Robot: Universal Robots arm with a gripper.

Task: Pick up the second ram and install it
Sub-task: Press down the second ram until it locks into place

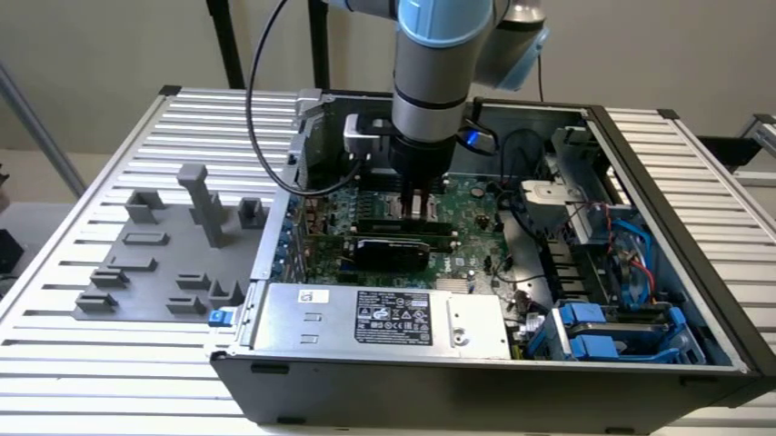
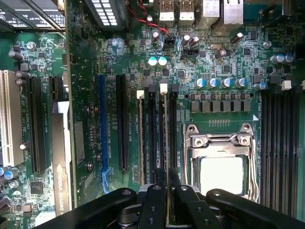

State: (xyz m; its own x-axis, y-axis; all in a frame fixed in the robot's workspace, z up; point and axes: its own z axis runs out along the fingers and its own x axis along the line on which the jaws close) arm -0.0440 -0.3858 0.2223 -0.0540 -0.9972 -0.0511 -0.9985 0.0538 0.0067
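Note:
My gripper (image 1: 419, 211) reaches down from the arm into the open computer case, over the green motherboard (image 1: 479, 204). Right between the fingertips stands the second ram (image 1: 378, 223), a narrow green stick with dark chips, level with the memory slots. In the wrist view the gripper (image 2: 167, 187) has its two black fingers pressed close together above the row of long black DIMM slots (image 2: 152, 133) with white end latches. There the stick is edge-on, so it shows as a thin line between the fingers. The CPU socket (image 2: 220, 157) sits beside those slots.
The case walls (image 1: 661, 182) close in around the board. A silver power supply (image 1: 376, 318) sits at the near side, and blue drive bays (image 1: 606, 331) and cables are at the exterior view's right. A grey parts fixture (image 1: 170, 254) lies on the slatted table at the exterior view's left.

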